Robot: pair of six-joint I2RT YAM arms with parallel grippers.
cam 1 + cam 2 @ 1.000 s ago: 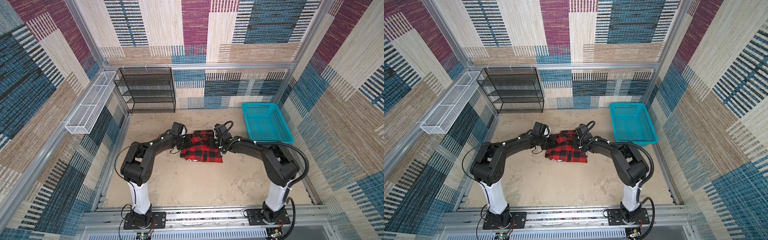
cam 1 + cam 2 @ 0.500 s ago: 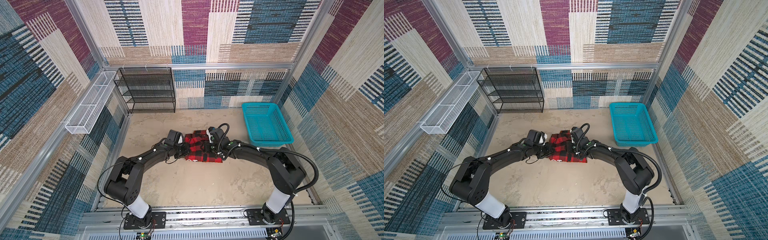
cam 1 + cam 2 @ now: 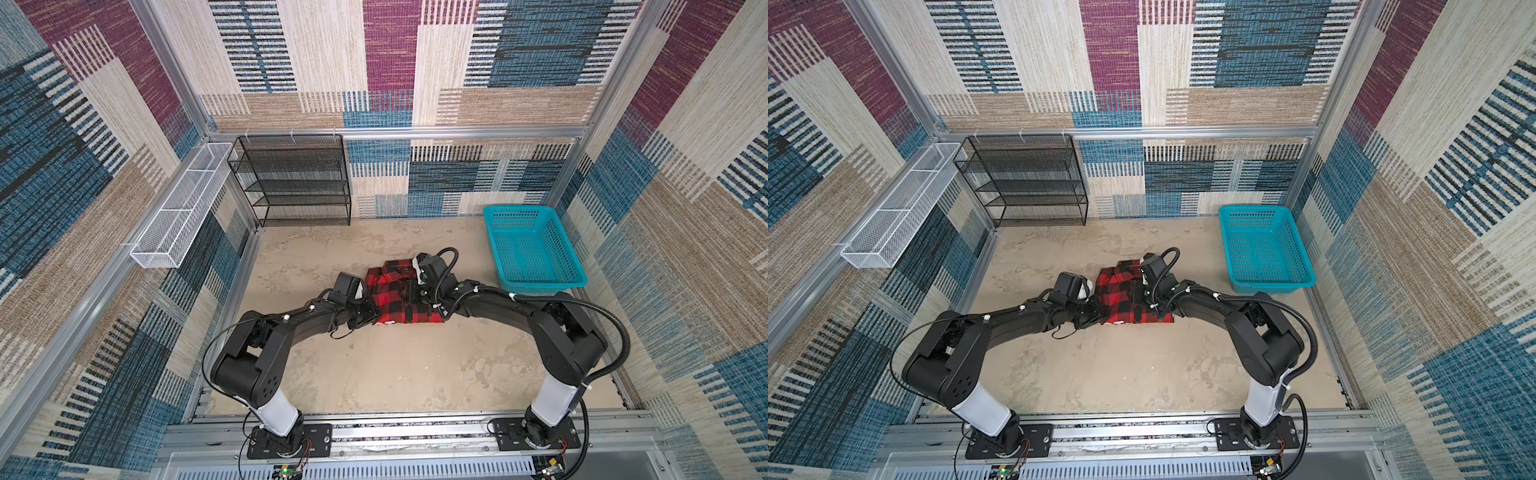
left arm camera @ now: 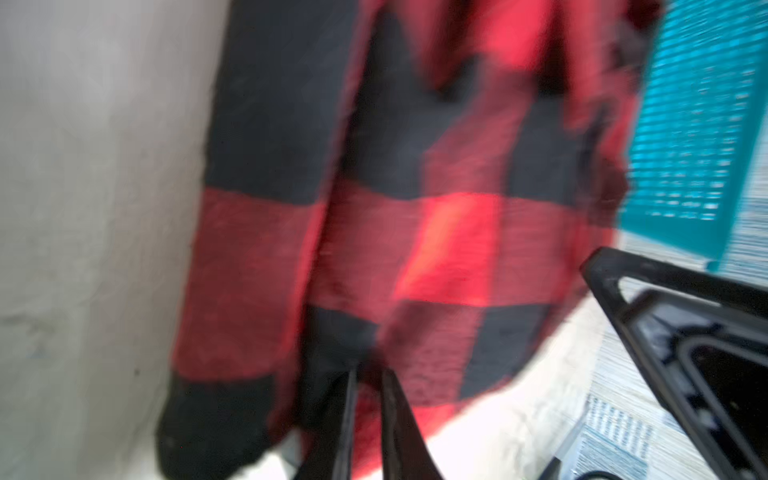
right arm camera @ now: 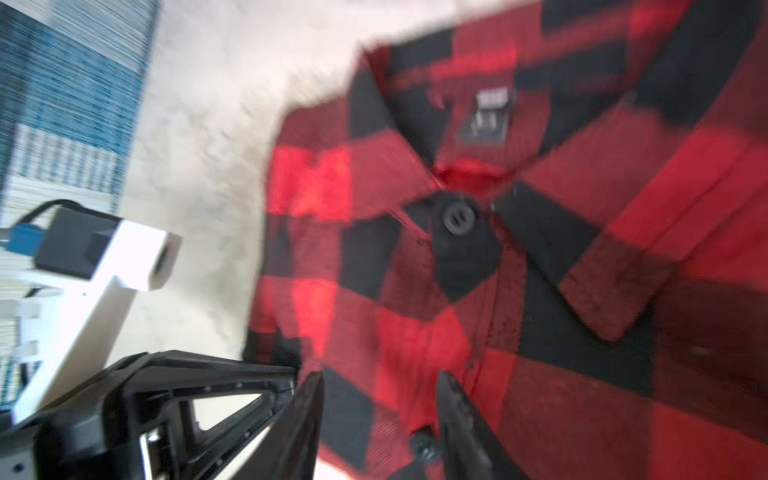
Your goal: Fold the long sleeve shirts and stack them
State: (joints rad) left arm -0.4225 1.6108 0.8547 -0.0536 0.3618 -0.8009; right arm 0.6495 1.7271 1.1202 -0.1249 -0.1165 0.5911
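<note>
The long sleeve shirt, red-and-black check flannel, lies bunched and partly folded on the beige floor in both top views, with a strip of white lettering at its near edge. My left gripper sits at the shirt's left edge, its jaws nearly together with red cloth pinched between them. My right gripper is over the shirt's right half near the collar and a black button. Its jaws stand apart above the cloth. Both wrist views are blurred.
A teal plastic basket stands to the right of the shirt. A black mesh rack stands against the back wall. A white wire basket hangs on the left wall. Bare floor lies in front of the shirt.
My left wrist has slid toward the front along the shirt's left edge, and its shoulder has swung lower. My right wrist shifted slightly left. The shirt stays in about the same place.
</note>
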